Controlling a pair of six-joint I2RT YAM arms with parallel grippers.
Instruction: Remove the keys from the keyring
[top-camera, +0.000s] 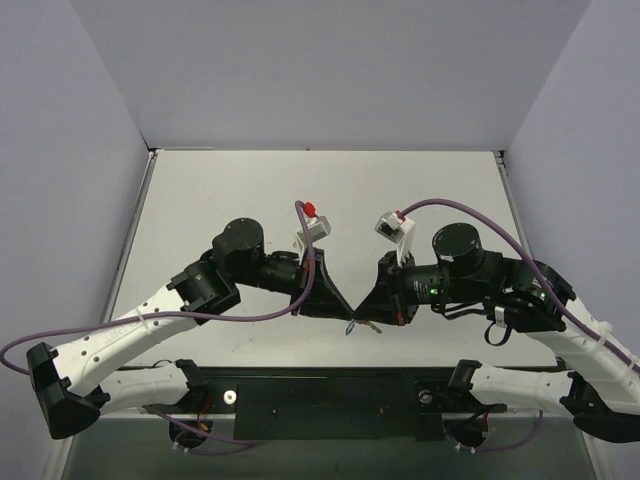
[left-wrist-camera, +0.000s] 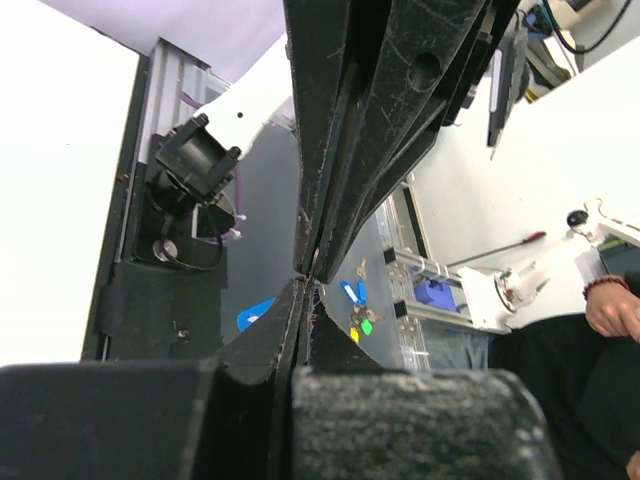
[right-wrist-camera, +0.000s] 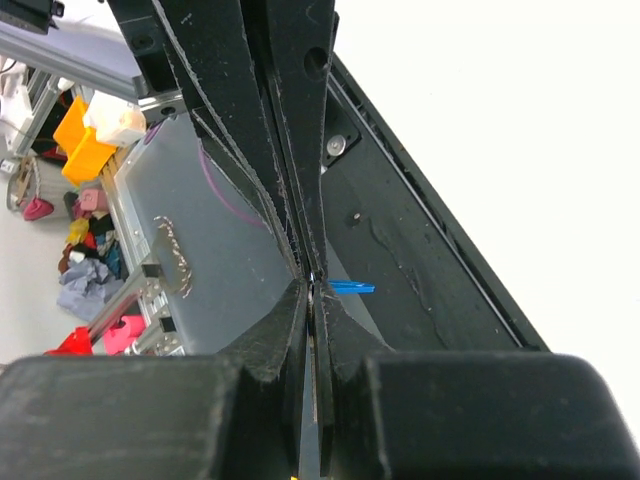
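My two grippers meet tip to tip above the table's near edge. The left gripper (top-camera: 340, 312) (left-wrist-camera: 310, 272) is shut, with a thin glint of metal pinched at its tips, seemingly a key. The right gripper (top-camera: 364, 316) (right-wrist-camera: 311, 285) is shut too, and the blue keyring (right-wrist-camera: 350, 288) sticks out sideways right at its tips. It also shows in the top view (top-camera: 350, 326), just below the meeting point. In the left wrist view a bunch lies on the grey surface beyond the tips: a silver key (left-wrist-camera: 361, 268), blue bits (left-wrist-camera: 348, 292), a green loop (left-wrist-camera: 366, 326) and a yellow bit (left-wrist-camera: 354, 336).
The black base rail (top-camera: 330, 390) of the arms runs along the table's near edge. The white table (top-camera: 330, 190) stretches behind them, with grey walls on three sides. Purple cables (top-camera: 300, 215) loop over both wrists. Shelves with clutter (right-wrist-camera: 80, 140) stand beyond the table's edge.
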